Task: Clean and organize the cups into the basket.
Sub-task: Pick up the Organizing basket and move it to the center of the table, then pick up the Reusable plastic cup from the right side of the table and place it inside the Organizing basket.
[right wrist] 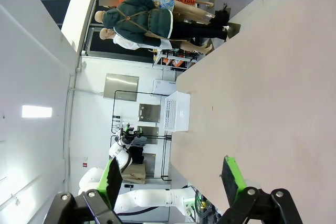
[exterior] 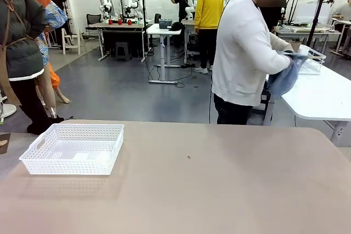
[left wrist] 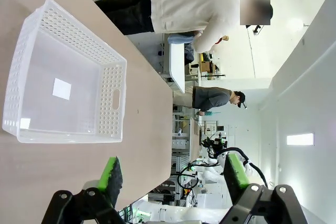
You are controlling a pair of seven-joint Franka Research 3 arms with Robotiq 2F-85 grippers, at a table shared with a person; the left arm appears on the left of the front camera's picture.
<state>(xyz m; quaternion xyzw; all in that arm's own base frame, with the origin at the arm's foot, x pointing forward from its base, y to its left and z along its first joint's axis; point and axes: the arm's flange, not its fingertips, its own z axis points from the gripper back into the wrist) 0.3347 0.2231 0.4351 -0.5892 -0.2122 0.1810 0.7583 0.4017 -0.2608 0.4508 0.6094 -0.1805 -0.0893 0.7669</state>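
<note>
Logged basket (exterior: 68, 167) lying empty on surface (exterior: 219, 190), left tool (left wrist: 173, 169) and right tool (right wrist: 172, 169) both apart and holding nothing, person (exterior: 247, 53) beyond basket turned away with cloth (exterior: 282, 78); judged mistimed handover or a shove to the light basket the likely risks.

So the table (exterior: 230, 190) is a plain matte tan top with rounded far corners. The white lattice basket (exterior: 66, 167) sits flat on its left part, near the far edge. There's a tiny dark speck (exterior: 188, 157) around the middle.
</note>
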